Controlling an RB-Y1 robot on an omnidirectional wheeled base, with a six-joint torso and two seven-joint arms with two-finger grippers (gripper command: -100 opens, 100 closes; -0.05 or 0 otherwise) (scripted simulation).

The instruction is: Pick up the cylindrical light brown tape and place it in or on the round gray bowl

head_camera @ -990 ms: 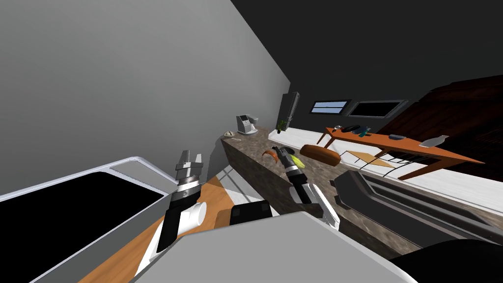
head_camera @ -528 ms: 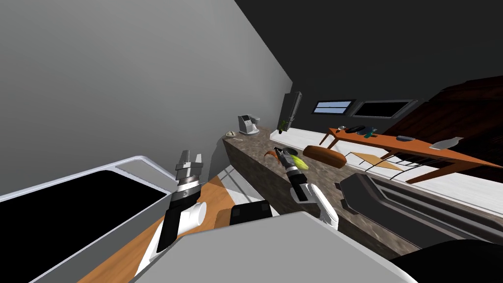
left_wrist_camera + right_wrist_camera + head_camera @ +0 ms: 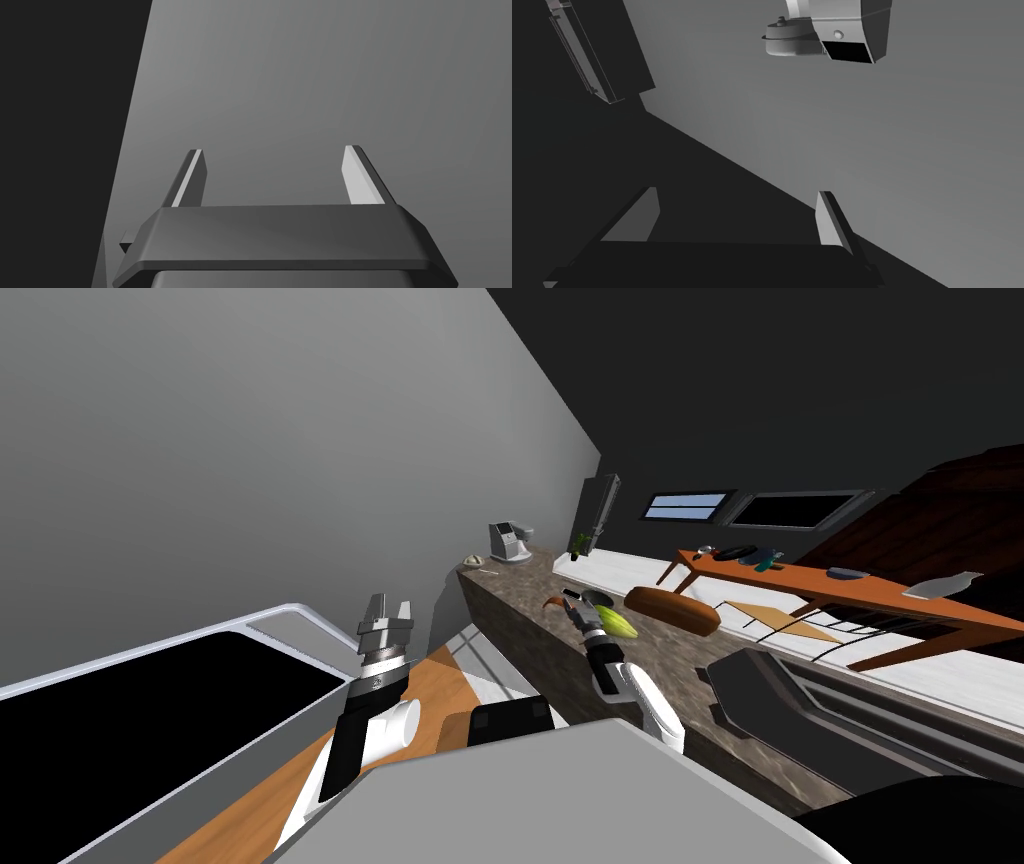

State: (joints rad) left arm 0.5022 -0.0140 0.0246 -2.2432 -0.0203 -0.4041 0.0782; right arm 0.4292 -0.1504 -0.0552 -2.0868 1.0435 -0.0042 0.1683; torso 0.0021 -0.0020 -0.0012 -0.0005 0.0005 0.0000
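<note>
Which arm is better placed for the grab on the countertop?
Right. The right gripper is open and out over the countertop, beside an orange-brown curved item. The left gripper, also open, hangs short of it, by the wall.

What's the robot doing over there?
It is standing at a long brown counter and reaching its right arm out over it. The right gripper is open and empty. It is close to a small orange-brown curved thing and a yellow-green thing. The left gripper is open too, held up beside the grey wall. Nothing is picked up yet.
</note>
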